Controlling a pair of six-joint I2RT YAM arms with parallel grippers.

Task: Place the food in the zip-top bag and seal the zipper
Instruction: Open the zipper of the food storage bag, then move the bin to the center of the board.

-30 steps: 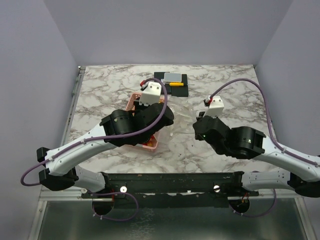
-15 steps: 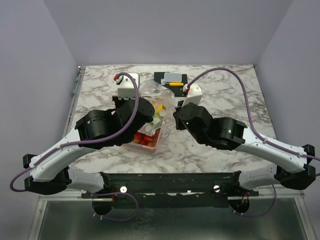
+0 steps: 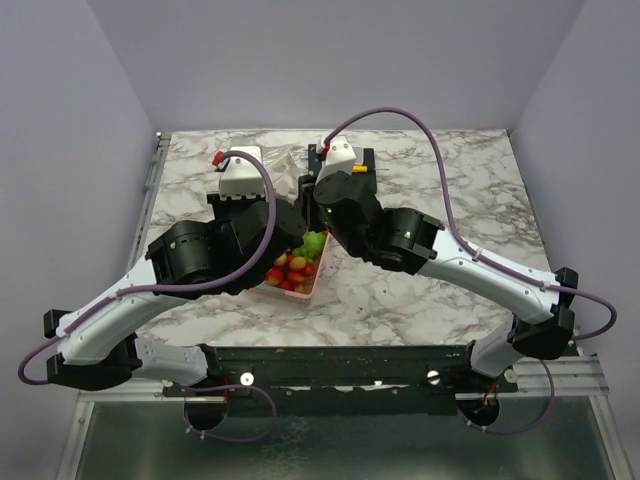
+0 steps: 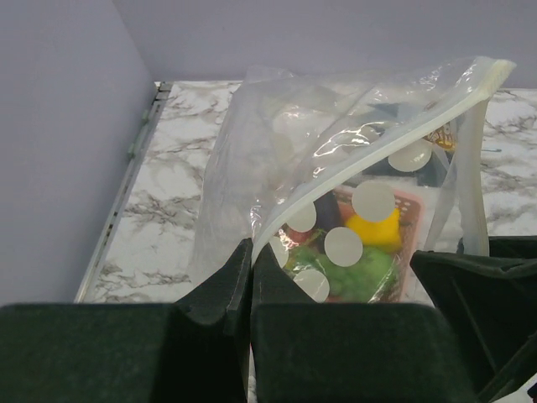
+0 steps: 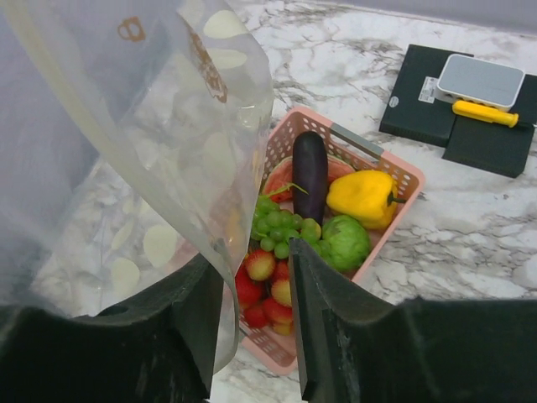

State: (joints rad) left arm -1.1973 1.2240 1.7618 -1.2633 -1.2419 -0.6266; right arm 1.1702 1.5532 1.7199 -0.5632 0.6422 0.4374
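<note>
While left fingers [image 4: 216, 292] clamp the zip-top bag [image 4: 277, 151] aloft, right fingers [image 5: 172, 319] straddle its rim, parted, letting go of it.

The bag [image 4: 277, 143] is clear with white dots and, blurred, perhaps a brown mark. Pink basket [image 5: 284, 138]: yellow pepper [image 5: 362, 195], dark purple eggplant [image 5: 310, 172], green grapes [image 5: 277, 228], red strawberries [image 5: 262, 267]. The table [image 5: 336, 50] is white marble, grey-veined.
</note>
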